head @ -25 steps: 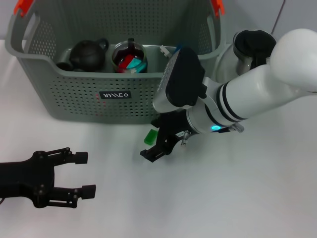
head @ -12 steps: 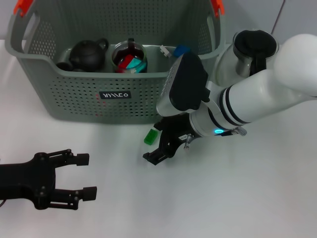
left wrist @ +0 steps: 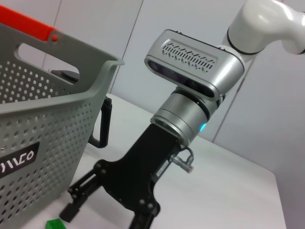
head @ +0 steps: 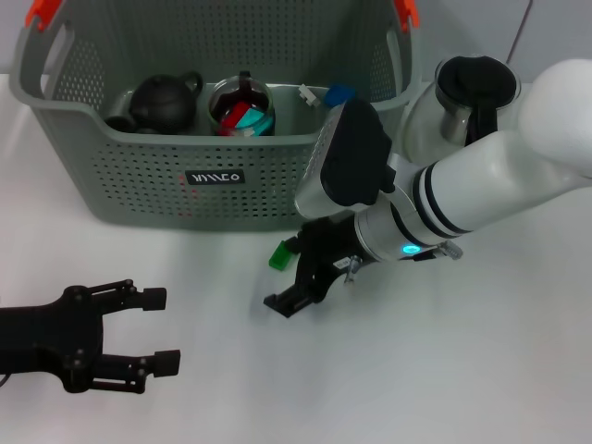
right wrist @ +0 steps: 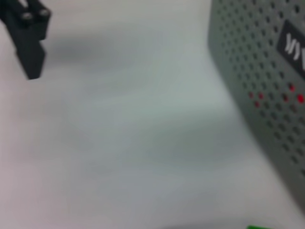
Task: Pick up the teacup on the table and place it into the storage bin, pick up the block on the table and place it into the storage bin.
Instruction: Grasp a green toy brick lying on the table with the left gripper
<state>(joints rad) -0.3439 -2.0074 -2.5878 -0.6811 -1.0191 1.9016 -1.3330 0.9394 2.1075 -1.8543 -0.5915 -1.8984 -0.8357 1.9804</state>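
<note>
The grey perforated storage bin [head: 148, 180] stands at the back of the table. Inside it a glass teacup [head: 240, 109] stands beside a black teapot [head: 165, 100]. A small green block [head: 279, 255] lies on the table just in front of the bin. My right gripper [head: 289, 274] is open and low over the table, with the block beside its far finger. The left wrist view shows the right gripper [left wrist: 102, 217], the block [left wrist: 56, 223] and the bin [left wrist: 43, 133]. My left gripper [head: 153, 326] is open and empty at the front left.
A glass pitcher with a black handle [head: 472, 92] stands right of the bin, behind my right arm. A blue item [head: 339, 93] lies in the bin's right corner. The right wrist view shows the bin wall [right wrist: 267, 71] and a left-gripper finger [right wrist: 29, 43].
My right gripper has shifted slightly right and toward the front, its far finger now covering a little of the green block. My left gripper has not moved.
</note>
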